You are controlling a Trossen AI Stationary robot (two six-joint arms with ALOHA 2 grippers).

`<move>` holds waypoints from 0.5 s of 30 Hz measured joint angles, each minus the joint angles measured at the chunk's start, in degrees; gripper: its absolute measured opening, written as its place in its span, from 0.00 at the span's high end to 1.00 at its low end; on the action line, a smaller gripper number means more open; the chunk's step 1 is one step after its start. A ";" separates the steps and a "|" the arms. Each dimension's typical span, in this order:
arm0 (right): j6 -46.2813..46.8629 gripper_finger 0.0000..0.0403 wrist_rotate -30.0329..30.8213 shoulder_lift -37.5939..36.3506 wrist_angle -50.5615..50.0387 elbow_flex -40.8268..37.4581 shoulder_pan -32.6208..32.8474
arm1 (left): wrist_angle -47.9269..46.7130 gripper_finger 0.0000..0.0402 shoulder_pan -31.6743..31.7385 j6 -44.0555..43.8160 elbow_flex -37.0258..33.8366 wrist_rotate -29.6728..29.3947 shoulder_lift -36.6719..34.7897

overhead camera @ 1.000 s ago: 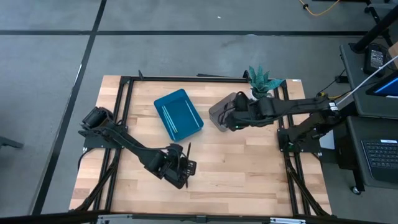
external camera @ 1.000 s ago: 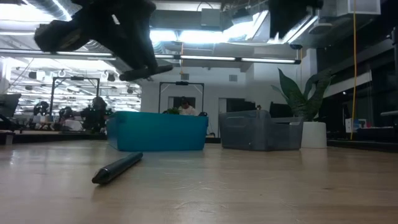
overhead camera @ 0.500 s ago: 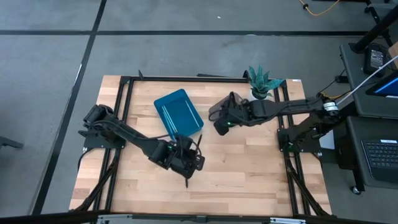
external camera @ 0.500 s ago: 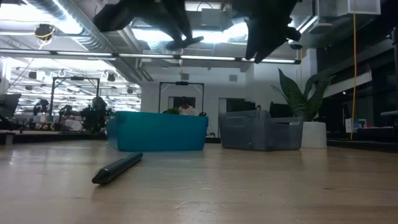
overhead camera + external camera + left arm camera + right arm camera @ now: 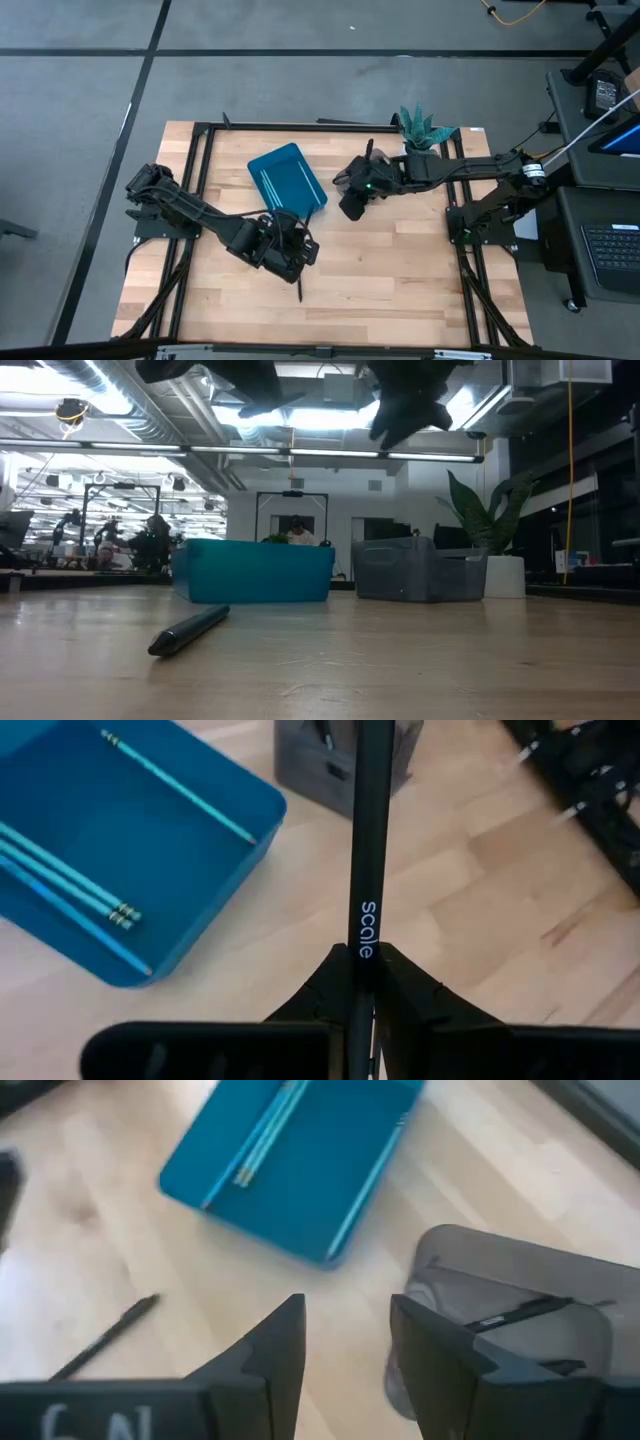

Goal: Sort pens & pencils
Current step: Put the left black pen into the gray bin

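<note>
While the left pincer hangs above the wooden worktop, just beside the near corner of the blue tray, it is closed on a black stick that carries the white word "scale" and points forward past its fingers. In the high view this pincer is seen near the middle of the worktop, and one more black stick lies flat on the wood just beside it, toward the front edge; the low view shows the same stick lying alone on the boards in front of the blue tray. Four light blue sticks lie inside the blue tray, three close together and one apart from them. The right pincer hovers with its two fingers open and with nothing between them, between the blue tray and the grey bin; in the high view it is just to the right of the tray. Inside the grey bin at least one black stick lies across the bottom. A small potted plant stands at the far edge of the worktop, near the right arm.
</note>
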 joint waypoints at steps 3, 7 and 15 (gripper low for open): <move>-1.54 0.63 -2.39 -1.03 1.45 -0.02 0.04 | -3.19 0.95 -0.32 -1.76 -0.03 -1.19 -0.80; -1.69 0.63 -4.21 -2.95 3.47 -0.03 0.53 | -4.03 0.95 -0.36 -2.55 -0.02 -3.66 -2.57; -1.33 0.63 -11.98 -6.89 26.08 -8.06 1.71 | -6.36 0.95 -0.67 -1.20 -0.03 -8.45 -7.18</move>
